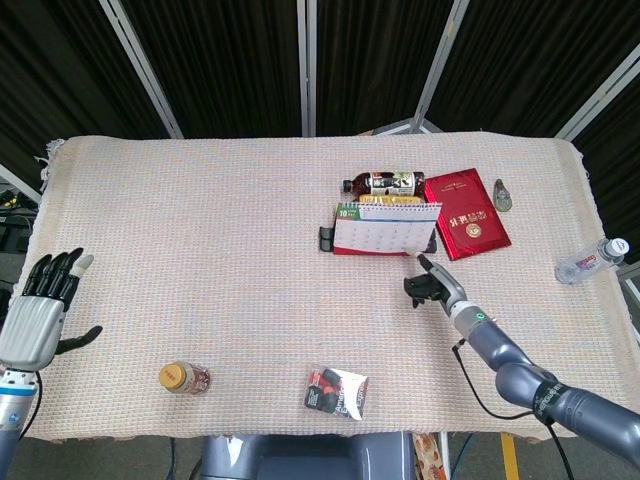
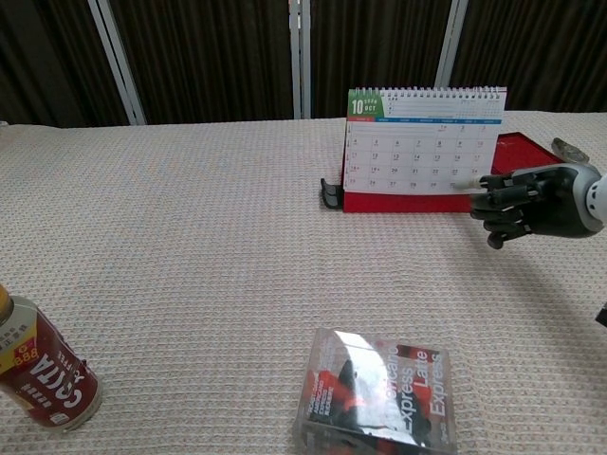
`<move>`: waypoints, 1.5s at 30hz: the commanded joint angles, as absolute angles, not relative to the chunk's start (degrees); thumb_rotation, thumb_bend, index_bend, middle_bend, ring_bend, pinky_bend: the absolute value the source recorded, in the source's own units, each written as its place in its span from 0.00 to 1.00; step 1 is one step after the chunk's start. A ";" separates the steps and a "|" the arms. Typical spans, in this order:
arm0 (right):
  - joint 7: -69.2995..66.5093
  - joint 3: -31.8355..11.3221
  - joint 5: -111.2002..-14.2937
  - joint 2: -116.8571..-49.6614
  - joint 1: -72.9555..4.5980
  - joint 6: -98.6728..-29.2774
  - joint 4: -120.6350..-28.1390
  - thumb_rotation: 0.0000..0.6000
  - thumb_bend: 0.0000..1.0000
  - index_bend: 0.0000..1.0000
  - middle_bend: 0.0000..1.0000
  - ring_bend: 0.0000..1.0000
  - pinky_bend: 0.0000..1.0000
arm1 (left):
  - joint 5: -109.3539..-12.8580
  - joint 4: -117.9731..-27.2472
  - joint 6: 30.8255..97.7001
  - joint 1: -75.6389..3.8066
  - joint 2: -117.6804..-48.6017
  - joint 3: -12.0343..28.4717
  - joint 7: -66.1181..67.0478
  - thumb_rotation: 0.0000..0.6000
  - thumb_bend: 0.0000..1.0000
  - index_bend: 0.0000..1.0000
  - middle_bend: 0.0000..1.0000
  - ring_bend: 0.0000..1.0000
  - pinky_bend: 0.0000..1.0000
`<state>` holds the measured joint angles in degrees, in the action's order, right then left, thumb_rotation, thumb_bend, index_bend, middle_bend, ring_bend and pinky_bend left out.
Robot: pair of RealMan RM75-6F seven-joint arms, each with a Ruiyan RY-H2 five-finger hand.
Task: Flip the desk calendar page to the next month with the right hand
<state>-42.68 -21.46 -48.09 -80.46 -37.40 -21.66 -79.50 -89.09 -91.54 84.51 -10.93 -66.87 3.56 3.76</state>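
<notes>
The desk calendar [image 1: 385,228] is standing upright right of centre in the upper half of the head view, its October page facing the robot and its spiral binding along the top, which is presumably why the right hand [image 2: 536,201] is coming at it from the front: a page has to be lifted from its lower edge and swung back over that binding. In the chest view that hand is reaching in from the right edge of the frame with one pale-tipped finger stretched out to the lower right corner of the page while the others are curling inward; it is gripping nothing, and whether the fingertip is actually touching the paper I cannot tell. The left hand [image 1: 42,305] is idling at the lower left of the head view, fingers spread and empty, kept clear since the task belongs to the other arm. Behind the calendar, a brown bottle [image 1: 378,184] and a red booklet [image 1: 466,213] are lying flat. A woven beige cloth [image 1: 200,250] is covering the table, also carrying a small jar [image 1: 184,378] and a coffee packet [image 2: 379,391] near the bottom edge and a clear bottle [image 1: 593,260] at far right. Dark folding screens with pale frames [image 1: 140,70] are closing off the background.
</notes>
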 commanded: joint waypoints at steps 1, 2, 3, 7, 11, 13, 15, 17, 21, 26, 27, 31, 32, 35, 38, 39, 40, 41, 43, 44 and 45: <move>-42.21 -21.89 -46.83 -81.23 -38.40 -21.25 -78.81 1.00 0.59 0.00 0.84 0.85 0.68 | -89.01 -91.47 84.42 -11.00 -66.78 3.61 3.51 1.00 0.07 0.00 0.00 0.00 0.00; -42.18 -22.01 -46.36 -81.47 -38.69 -21.00 -78.58 1.00 0.59 0.01 0.84 0.85 0.68 | -88.97 -91.46 84.39 -11.01 -66.77 3.63 3.41 1.00 0.07 0.00 0.00 0.00 0.00; -42.18 -22.13 -45.90 -81.69 -38.98 -20.69 -78.34 1.00 0.60 0.01 0.84 0.85 0.68 | -88.93 -91.46 84.32 -11.04 -66.75 3.63 3.31 1.00 0.07 0.00 0.00 0.00 0.00; -41.91 -22.66 -44.62 -82.86 -40.14 -19.81 -77.07 1.00 0.61 0.03 0.84 0.85 0.68 | -89.04 -91.45 84.27 -11.11 -66.69 3.59 3.02 1.00 0.07 0.00 0.00 0.00 0.00; -41.73 -23.25 -43.91 -83.79 -41.08 -19.13 -76.45 1.00 0.62 0.07 0.84 0.85 0.68 | -89.17 -91.55 84.13 -11.18 -66.63 3.47 2.95 1.00 0.07 0.00 0.00 0.00 0.00; -41.51 -23.59 -43.78 -84.17 -41.64 -18.74 -76.13 1.00 0.62 0.08 0.84 0.85 0.68 | -89.16 -91.55 84.07 -11.20 -66.58 3.46 2.82 1.00 0.07 0.00 0.00 0.00 0.00; -40.94 -23.87 -43.69 -84.67 -42.39 -18.69 -75.69 1.00 0.63 0.10 0.84 0.85 0.68 | -89.02 -91.49 84.00 -11.23 -66.51 3.51 2.48 1.00 0.07 0.00 0.00 0.00 0.00; -40.60 -24.20 -43.37 -85.02 -43.04 -18.68 -75.51 1.00 0.63 0.11 0.84 0.85 0.68 | -88.88 -91.42 83.92 -11.26 -66.45 3.55 2.24 1.00 0.07 0.00 0.00 0.00 0.00; -39.86 -24.64 -42.33 -85.31 -44.36 -18.67 -75.58 1.00 0.63 0.12 0.84 0.85 0.68 | -88.49 -91.40 83.71 -11.35 -66.27 3.73 1.64 1.00 0.07 0.00 0.00 0.00 0.00; -38.77 -25.37 -41.55 -84.52 -45.26 -19.65 -77.34 1.00 0.63 0.14 0.84 0.85 0.68 | -88.28 -91.37 83.41 -11.44 -66.11 3.72 1.12 1.00 0.07 0.00 0.00 0.00 0.00; -38.72 -25.68 -41.55 -84.23 -45.26 -19.90 -77.81 1.00 0.63 0.14 0.83 0.85 0.67 | -88.26 -91.34 83.37 -11.46 -66.11 3.72 1.09 1.00 0.07 0.00 0.00 0.00 0.00; -38.01 -27.60 -42.15 -81.25 -44.42 -22.48 -82.02 1.00 0.64 0.16 0.81 0.83 0.65 | -88.08 -91.30 83.03 -11.56 -66.09 3.67 0.97 1.00 0.07 0.00 0.00 0.00 0.00; -37.79 -28.21 -42.30 -80.14 -43.97 -23.65 -83.58 1.00 0.64 0.16 0.79 0.81 0.64 | -88.10 -91.31 83.04 -11.58 -66.09 3.68 0.96 1.00 0.07 0.00 0.00 0.00 0.00; -37.73 -30.29 -42.82 -76.74 -42.33 -26.63 -88.43 1.00 0.63 0.19 0.73 0.76 0.61 | -88.12 -91.38 83.05 -11.59 -66.10 3.65 1.00 1.00 0.07 0.00 0.00 0.00 0.00; -37.91 -32.27 -43.66 -73.97 -40.64 -29.45 -92.40 1.00 0.62 0.22 0.66 0.70 0.56 | -88.20 -91.49 82.98 -11.62 -66.12 3.57 1.09 1.00 0.07 0.00 0.00 0.00 0.00; -37.93 -32.96 -44.07 -72.98 -40.00 -30.56 -93.78 1.00 0.62 0.23 0.64 0.68 0.55 | -88.24 -91.58 82.95 -11.63 -66.11 3.52 1.09 1.00 0.07 0.00 0.00 0.00 0.00; -37.83 -33.56 -44.53 -72.05 -39.42 -31.67 -95.02 1.00 0.61 0.24 0.62 0.66 0.54 | -88.30 -91.68 82.93 -11.64 -66.08 3.48 1.06 1.00 0.07 0.00 0.00 0.00 0.00; -37.49 -34.20 -45.08 -70.78 -38.73 -33.12 -96.54 1.00 0.61 0.24 0.58 0.63 0.54 | -88.39 -91.82 82.95 -11.62 -66.04 3.42 1.04 1.00 0.07 0.00 0.00 0.00 0.00; -36.94 -35.02 -45.60 -69.11 -37.95 -35.02 -98.41 1.00 0.60 0.25 0.53 0.57 0.52 | -88.55 -92.02 83.00 -11.60 -65.96 3.33 0.95 1.00 0.07 0.00 0.00 0.00 0.00; -36.80 -35.50 -45.80 -68.38 -37.55 -35.96 -99.24 1.00 0.60 0.26 0.51 0.54 0.50 | -88.63 -92.13 83.04 -11.59 -65.90 3.30 0.85 1.00 0.07 0.00 0.00 0.00 0.00; -36.65 -35.91 -45.98 -67.70 -37.14 -36.91 -100.03 1.00 0.59 0.26 0.49 0.51 0.47 | -88.66 -92.20 83.08 -11.57 -65.86 3.29 0.81 1.00 0.07 0.00 0.00 0.00 0.00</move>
